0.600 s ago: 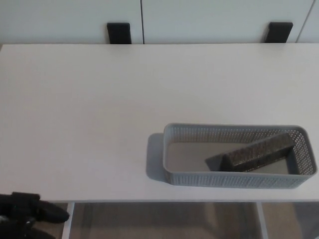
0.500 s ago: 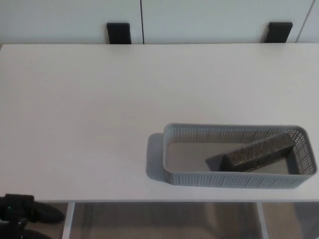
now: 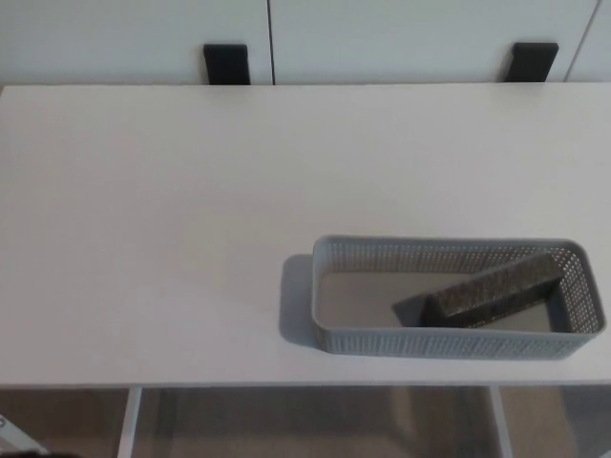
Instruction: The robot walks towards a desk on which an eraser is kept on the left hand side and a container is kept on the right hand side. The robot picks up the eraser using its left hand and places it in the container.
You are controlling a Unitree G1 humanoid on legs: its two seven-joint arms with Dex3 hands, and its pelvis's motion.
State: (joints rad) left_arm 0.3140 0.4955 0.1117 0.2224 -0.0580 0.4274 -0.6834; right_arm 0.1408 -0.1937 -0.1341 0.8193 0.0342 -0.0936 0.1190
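Eraser (image 3: 493,290) inside container (image 3: 329,286), right on desk (image 3: 153,219).

Dark eraser (image 3: 493,291) lies diagonally inside grey mesh container (image 3: 329,305), desk's right-front.

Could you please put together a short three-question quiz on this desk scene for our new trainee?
1. True or false: the eraser lies inside the container.
2. Which part of the desk holds the container? A) far left B) near right C) far centre
3. Fill in: the eraser lies ______ across the container, one end toward its far right corner.

Key: 1 true; 2 B; 3 diagonally. Neither robot hand shows in the head view.
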